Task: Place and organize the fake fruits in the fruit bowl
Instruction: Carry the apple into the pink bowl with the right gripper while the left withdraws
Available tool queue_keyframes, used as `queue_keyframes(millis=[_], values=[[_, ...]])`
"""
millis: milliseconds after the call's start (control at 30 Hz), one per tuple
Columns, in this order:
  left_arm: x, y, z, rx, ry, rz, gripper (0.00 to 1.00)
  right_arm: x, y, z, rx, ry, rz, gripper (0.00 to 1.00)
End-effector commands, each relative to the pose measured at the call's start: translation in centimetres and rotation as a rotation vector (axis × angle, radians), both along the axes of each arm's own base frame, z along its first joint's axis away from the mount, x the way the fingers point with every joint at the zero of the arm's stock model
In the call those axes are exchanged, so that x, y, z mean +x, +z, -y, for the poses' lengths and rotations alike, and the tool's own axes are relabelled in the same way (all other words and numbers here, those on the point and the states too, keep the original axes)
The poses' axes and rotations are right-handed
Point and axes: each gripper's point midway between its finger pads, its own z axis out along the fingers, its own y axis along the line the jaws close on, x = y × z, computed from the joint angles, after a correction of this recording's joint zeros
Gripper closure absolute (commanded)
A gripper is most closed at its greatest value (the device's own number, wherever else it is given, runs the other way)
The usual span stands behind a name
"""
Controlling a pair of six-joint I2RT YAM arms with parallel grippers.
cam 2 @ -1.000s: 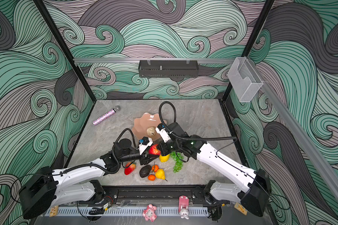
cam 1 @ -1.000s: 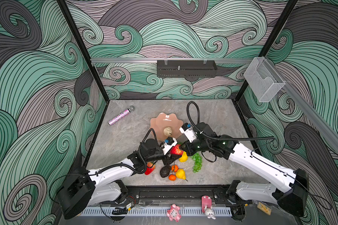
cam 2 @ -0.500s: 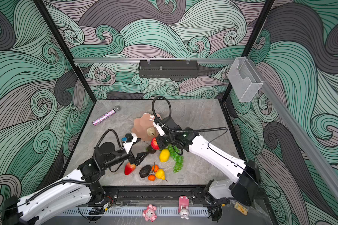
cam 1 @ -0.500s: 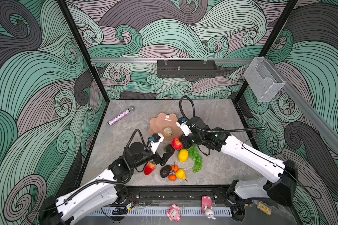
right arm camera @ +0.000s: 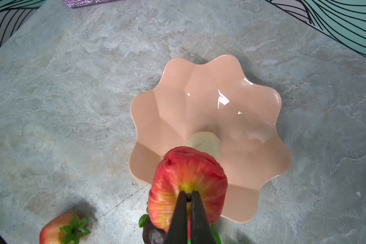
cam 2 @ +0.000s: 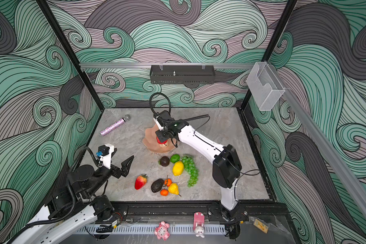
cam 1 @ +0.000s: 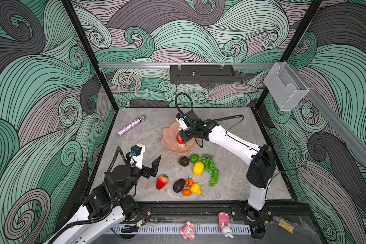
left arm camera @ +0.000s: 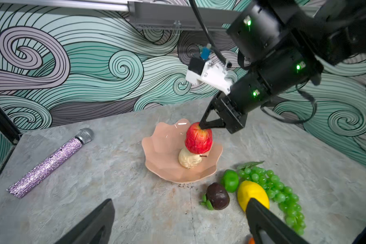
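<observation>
Early days: only the cream pear (left arm camera: 188, 161) lies in the fruit bowl (left arm camera: 156, 152), mid-tabletop (cam 1: 140, 131). The right gripper (left arm camera: 201, 126), jaws pinched on its stem, holds the red apple (left arm camera: 198, 138) right over the pear. The left gripper (left arm camera: 179, 203) has its jaws wide and empty; the strawberry (cam 1: 162, 181), lemon (cam 1: 198, 168), grapes (cam 1: 211, 171) and the other fruits lie loose nearer

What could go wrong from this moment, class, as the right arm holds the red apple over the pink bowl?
1. The right gripper pinches the red apple only at its stem end, so the apple may swing or slip out early.
2. The apple hangs right above the cream pear in the fruit bowl; let go there, it could roll off the pear, shove it aside, or tip over the shallow rim onto the table.
</observation>
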Motion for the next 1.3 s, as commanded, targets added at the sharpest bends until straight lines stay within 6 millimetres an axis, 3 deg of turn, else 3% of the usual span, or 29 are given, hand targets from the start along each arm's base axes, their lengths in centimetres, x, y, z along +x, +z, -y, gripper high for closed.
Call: queue_keyframes(millis=[0,233,567,1267], values=[[0.1,-1.3,-1.0,0.086,0.047,-0.046,0.01,1.6,0.4,-0.8,-0.014,0.001,0.018,1.00],[-0.1,-1.2,-1.9,0.076,0.075,-0.032,0.01,5.0,-2.4,-2.9,-0.047,-0.002,0.001,1.00],[-0.2,-1.2,-2.4,0.070,0.095,-0.025,0.01,8.2,-5.2,-3.2,-0.069,-0.034,-0.020,1.00],[0.0,-1.5,-2.2,0.083,0.098,-0.035,0.01,8.7,-9.5,-3.0,-0.103,-0.027,-0.083,0.99]])
